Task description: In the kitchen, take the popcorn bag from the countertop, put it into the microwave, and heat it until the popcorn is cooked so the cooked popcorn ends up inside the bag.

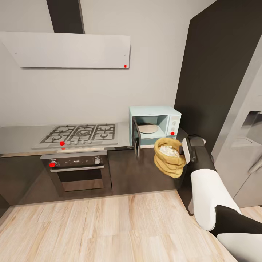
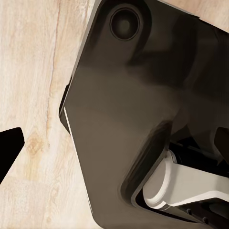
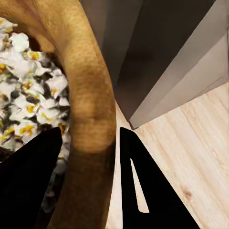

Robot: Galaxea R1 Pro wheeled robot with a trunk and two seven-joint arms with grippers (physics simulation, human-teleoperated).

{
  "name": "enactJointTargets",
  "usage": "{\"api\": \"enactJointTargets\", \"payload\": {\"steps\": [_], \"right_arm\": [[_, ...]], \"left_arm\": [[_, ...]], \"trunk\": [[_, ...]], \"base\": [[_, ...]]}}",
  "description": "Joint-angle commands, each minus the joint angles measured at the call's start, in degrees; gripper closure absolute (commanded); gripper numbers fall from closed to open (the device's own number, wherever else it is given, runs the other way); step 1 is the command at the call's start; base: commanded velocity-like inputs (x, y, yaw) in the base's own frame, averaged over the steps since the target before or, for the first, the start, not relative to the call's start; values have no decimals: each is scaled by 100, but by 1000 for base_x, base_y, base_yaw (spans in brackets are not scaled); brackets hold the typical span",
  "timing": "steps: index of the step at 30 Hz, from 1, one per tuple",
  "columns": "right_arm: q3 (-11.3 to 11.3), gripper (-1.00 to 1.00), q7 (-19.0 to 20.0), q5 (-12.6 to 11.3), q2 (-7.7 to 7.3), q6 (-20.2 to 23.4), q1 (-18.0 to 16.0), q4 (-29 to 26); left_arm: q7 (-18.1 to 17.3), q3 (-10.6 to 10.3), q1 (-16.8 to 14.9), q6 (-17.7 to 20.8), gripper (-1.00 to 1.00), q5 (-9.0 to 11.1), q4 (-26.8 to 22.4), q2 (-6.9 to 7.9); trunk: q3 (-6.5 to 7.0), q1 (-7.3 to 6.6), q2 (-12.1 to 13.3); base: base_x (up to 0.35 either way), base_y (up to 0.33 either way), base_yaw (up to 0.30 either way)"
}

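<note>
Popcorn [image 3: 24, 95] inside end effector-held bag [image 1: 168, 157]

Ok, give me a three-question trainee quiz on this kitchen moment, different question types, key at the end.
1. True or false: the microwave door is shut.
2. The right pincer grips the popcorn bag by its: A) rim B) base C) side seam
3. Fill in: the bag hangs in front of the countertop, over the ____.

Key: 1 false, it stands open. 2 A, one finger inside, one outside. 3 floor.
</note>
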Motion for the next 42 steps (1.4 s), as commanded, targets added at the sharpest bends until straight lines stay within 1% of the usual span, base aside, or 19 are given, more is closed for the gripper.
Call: {"api": "enactJointTargets", "payload": {"steps": [1,6,12,16,18,20,23,32,37,42], "right_arm": [[-18,100,18,34,7,23,-5,-54],[-18,100,20,35,-2,23,-5,-126],[-18,100,18,35,-2,23,-5,-351],[-18,100,20,35,-2,23,-5,-362],[43,100,22,54,56,23,-5,-296],[13,100,21,71,58,23,-5,-297],[-15,100,21,131,24,23,-3,-354],[-18,100,15,140,11,23,-5,-400],[-40,100,12,135,0,23,-5,-418],[-44,100,12,133,-30,23,-5,-435]], "left_arm": [[11,20,2,-3,-100,9,-9,-6],[11,20,2,-3,-100,9,-11,-9],[11,20,2,-3,-100,9,-9,-2],[11,20,2,-3,-100,9,-10,-9],[2,27,2,-3,-100,16,-17,-2],[2,28,2,-3,-100,17,-17,-2],[2,29,2,-3,-100,18,-18,-2],[2,29,2,-3,-100,18,-18,-2],[2,29,2,-3,-100,18,-18,-2],[2,29,2,-3,-100,19,-18,-2]], "trunk": [[-7,1,-5],[-7,1,-5],[-7,1,-5],[-7,1,-5],[-7,1,-5],[-7,1,-5],[-7,1,-5],[-7,1,-5],[-7,1,-5],[-7,1,-5]], "base": [[0,0,0],[0,0,0],[0,0,0],[0,0,0],[0,0,0],[0,0,0],[0,0,0],[0,0,1],[0,0,205],[0,0,33]]}}
